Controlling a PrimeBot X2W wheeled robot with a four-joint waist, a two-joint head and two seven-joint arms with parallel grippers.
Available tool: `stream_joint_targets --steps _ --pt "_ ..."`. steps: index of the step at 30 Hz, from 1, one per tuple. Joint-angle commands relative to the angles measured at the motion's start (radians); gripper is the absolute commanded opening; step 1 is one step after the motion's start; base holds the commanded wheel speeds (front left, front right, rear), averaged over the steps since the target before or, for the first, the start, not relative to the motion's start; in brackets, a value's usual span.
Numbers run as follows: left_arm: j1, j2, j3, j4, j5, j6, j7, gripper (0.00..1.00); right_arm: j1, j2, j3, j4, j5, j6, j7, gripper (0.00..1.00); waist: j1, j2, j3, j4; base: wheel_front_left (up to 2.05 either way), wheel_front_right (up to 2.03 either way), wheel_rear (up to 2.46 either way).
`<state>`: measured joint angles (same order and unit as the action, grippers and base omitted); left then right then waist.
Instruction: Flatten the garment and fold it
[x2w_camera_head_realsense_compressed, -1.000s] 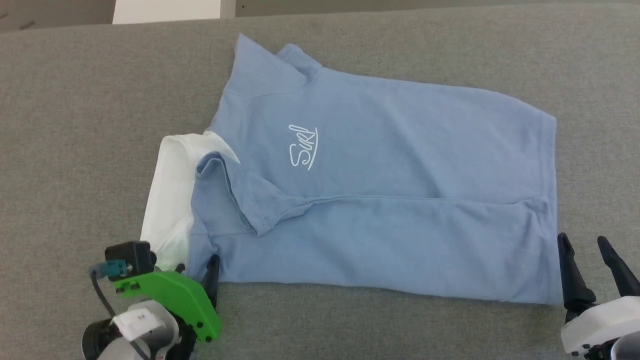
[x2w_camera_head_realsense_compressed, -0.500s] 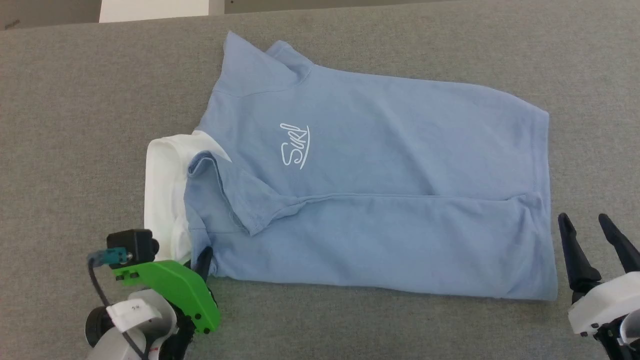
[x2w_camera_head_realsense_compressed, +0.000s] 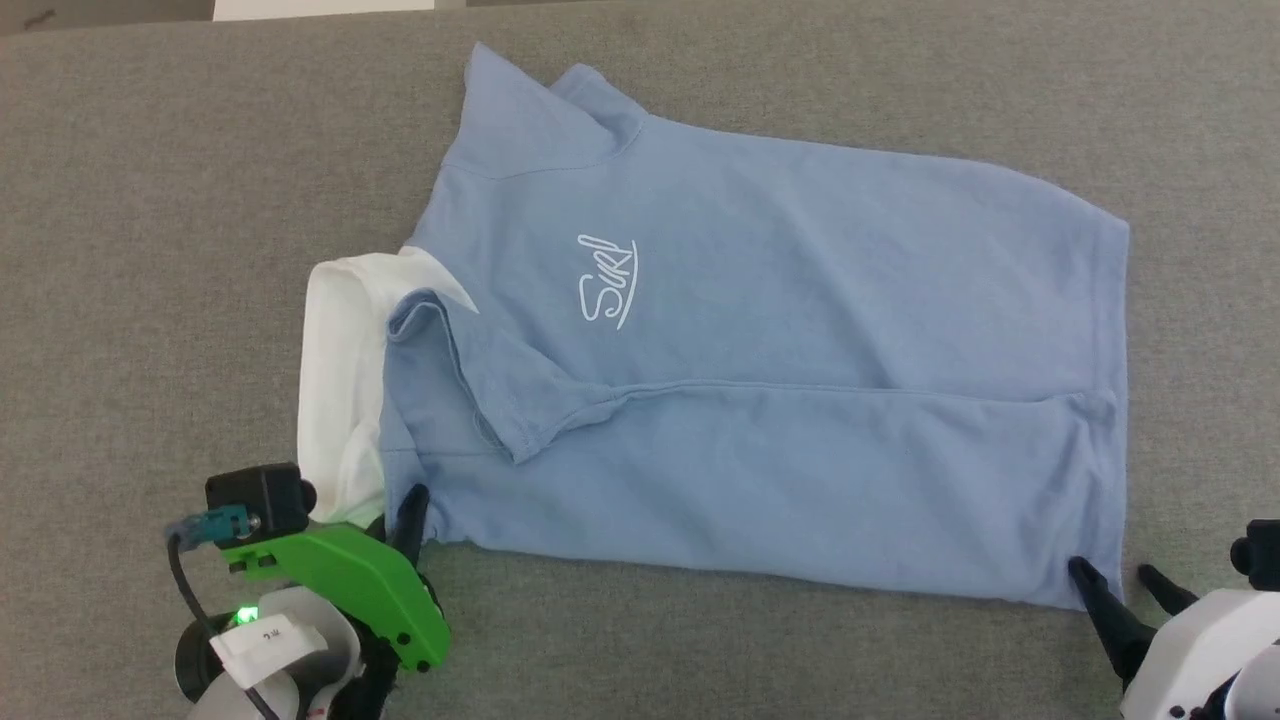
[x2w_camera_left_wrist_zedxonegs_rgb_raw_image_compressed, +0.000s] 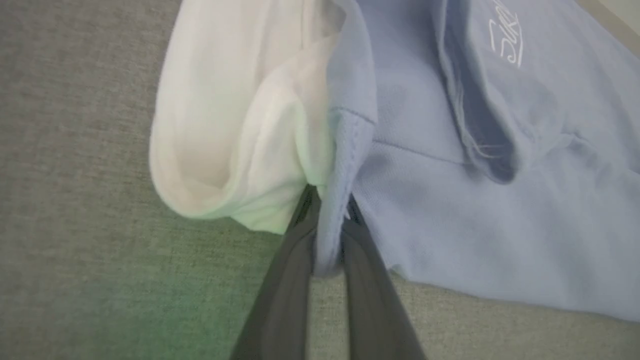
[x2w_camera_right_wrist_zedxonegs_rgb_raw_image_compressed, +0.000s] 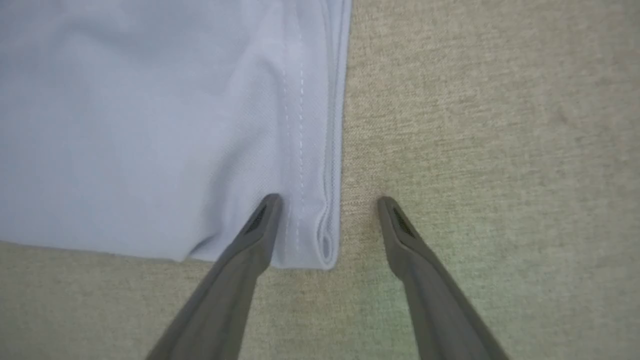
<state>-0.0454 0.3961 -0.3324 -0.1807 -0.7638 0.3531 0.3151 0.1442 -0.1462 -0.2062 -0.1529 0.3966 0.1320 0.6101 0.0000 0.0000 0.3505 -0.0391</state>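
The garment (x2w_camera_head_realsense_compressed: 800, 350), a light blue T-shirt with white lettering, lies spread on the grey surface, its near long edge folded over and one sleeve turned back. My left gripper (x2w_camera_head_realsense_compressed: 405, 508) is at its near left corner. In the left wrist view this gripper (x2w_camera_left_wrist_zedxonegs_rgb_raw_image_compressed: 327, 200) is shut on a pinched blue fold of the garment (x2w_camera_left_wrist_zedxonegs_rgb_raw_image_compressed: 500, 225), right beside the white cloth (x2w_camera_left_wrist_zedxonegs_rgb_raw_image_compressed: 235, 125). My right gripper (x2w_camera_head_realsense_compressed: 1110, 567) is at the near right hem corner. It stands open (x2w_camera_right_wrist_zedxonegs_rgb_raw_image_compressed: 327, 200), one finger over the garment (x2w_camera_right_wrist_zedxonegs_rgb_raw_image_compressed: 150, 125), the other over bare surface.
A plain white cloth (x2w_camera_head_realsense_compressed: 340, 380) sticks out from under the garment's left end. The grey fabric-covered table (x2w_camera_head_realsense_compressed: 150, 200) stretches on all sides. Its far edge runs along the top of the head view, with a pale object (x2w_camera_head_realsense_compressed: 320, 8) beyond it.
My left gripper has shut on the garment's near left edge. My right gripper has come in to straddle the hem corner, still open. The head camera has shifted a little.
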Motion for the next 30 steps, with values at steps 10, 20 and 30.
stream_joint_targets --steps 10,20,30 --pt "-0.001 -0.019 0.012 0.029 -0.006 -0.005 -0.027 0.0 -0.03 -0.003 -0.005 0.008 -0.032 -0.001 0.002 0.0 0.0 0.0 -0.049 0.002 0.0 0.0 0.0" --pt "0.124 0.01 0.033 -0.052 -0.034 0.027 -0.008 0.0 0.007 -0.026 -0.093 -0.103 -0.041 -0.001 0.055 0.0 0.0 0.0 -0.126 0.002 0.0 0.0 0.0" --pt "0.307 0.003 0.023 -0.119 -0.069 0.08 0.013 0.0 0.124 0.02 -0.131 -0.107 -0.065 -0.001 0.126 0.0 0.0 0.0 -0.127 0.023 0.0 0.0 0.0"
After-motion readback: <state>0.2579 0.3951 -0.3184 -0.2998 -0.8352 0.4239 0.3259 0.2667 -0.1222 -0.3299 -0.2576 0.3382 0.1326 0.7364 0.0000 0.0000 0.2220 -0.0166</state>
